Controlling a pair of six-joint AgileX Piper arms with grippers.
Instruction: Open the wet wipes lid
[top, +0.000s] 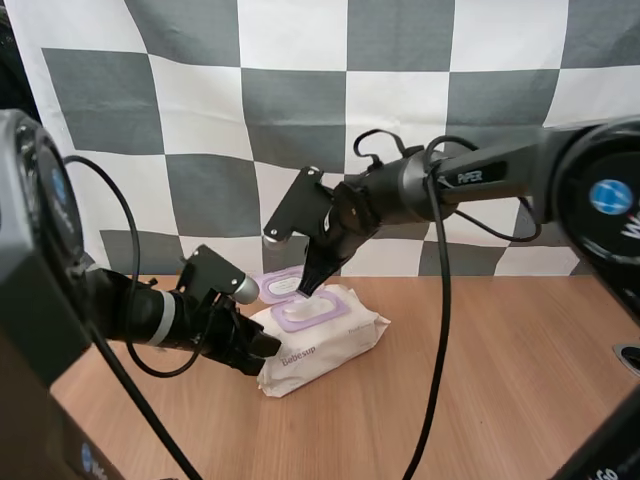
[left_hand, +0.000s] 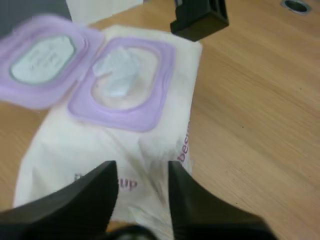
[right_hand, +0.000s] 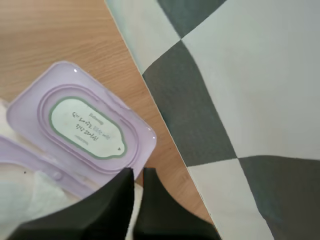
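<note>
The pack of wet wipes (top: 335, 345) lies on the table (top: 500, 380), left of centre. Its purple lid (top: 279, 285) is flipped open towards the far left, and a white wipe (left_hand: 117, 70) shows in the opening. Our left gripper (top: 262, 345) is half open at the pack's near-left end. Our right gripper (top: 310, 288) hangs over the hinge between lid and opening, its fingers pressed together on nothing.

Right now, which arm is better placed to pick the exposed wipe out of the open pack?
Probably right. The right gripper sits shut right beside the wipe and the open lid, while the left gripper is half open at the near end of the pack.
</note>
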